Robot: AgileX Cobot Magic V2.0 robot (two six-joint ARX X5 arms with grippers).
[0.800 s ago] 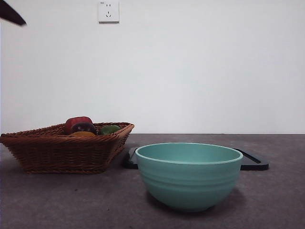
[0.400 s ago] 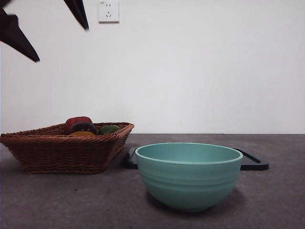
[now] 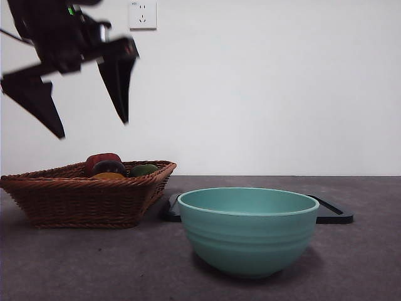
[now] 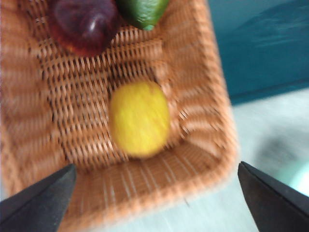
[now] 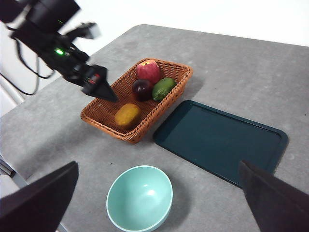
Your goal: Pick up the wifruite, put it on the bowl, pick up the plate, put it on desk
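open air above the wifruite [image 4: 139, 118], basket [image 4: 203, 92] walls around it

1. My left gripper [image 3: 91, 128] is matte black all over, and its two jaws are long wedges that narrow to sharp points at the upper left of the front view.
2. Behind those jaws sits a blocky black wrist housing [image 5: 48, 19] with a small green light [image 5: 59, 51] glowing on it.
3. A thin black cable [image 5: 26, 72] loops off that housing at the upper left of the right wrist view.
4. My right gripper [image 5: 154, 203] shows only as two plain black wedges in the bottom corners.
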